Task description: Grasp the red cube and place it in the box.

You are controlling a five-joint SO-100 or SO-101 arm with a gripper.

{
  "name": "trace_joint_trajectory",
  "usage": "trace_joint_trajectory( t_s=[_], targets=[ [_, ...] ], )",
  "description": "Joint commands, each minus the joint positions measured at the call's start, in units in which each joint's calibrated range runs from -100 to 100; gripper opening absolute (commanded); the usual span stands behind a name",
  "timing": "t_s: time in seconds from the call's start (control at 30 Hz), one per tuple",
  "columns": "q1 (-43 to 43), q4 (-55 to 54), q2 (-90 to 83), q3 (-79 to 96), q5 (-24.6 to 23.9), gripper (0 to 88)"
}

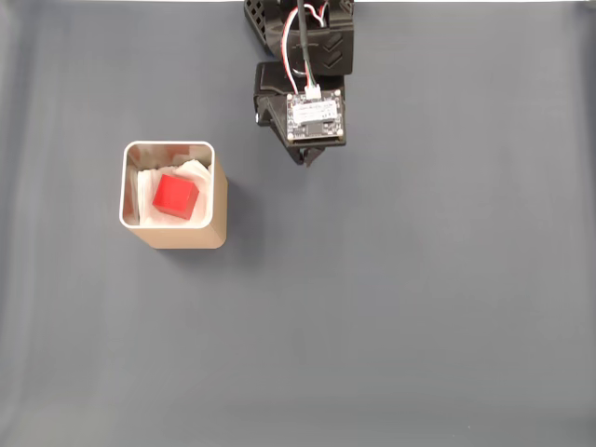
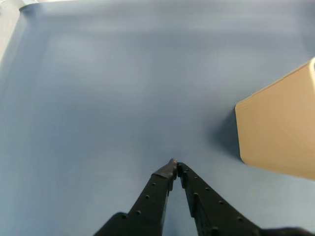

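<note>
Small bright red cube with plain matte faces sits inside the tan square box — rounded corners, pale metallic rim, crumpled white paper lining under and around the cube. Cube lies a bit rotated against the box walls, top face evenly lit, no markings. It takes up roughly the middle of the opening, much smaller than the box. Box stands upright on the grey-blue desk, left of centre in the fixed view.

Black two-finger hand is closed, tips touching, nothing held — the wrist view shows the fingers meeting at a point over bare desk. In the fixed view the arm hangs at the top centre, a small circuit board with red and white wires on top, well apart from the box. The box's plain beige side wall shows at the right edge of the wrist view.
</note>
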Motion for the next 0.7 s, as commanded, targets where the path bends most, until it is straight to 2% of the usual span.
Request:
trace_joint_trajectory(
  t_s=[0.0, 0.53, 0.67],
  targets=[
    [-1.1, 1.0, -6.3, 4.3, -0.3, 0.2],
    [-1.7, 15.1, -27.5, 19.8, -0.8, 0.2],
    [-1.7, 17.5, -27.7, 19.9, -1.8, 0.2]
  ],
)
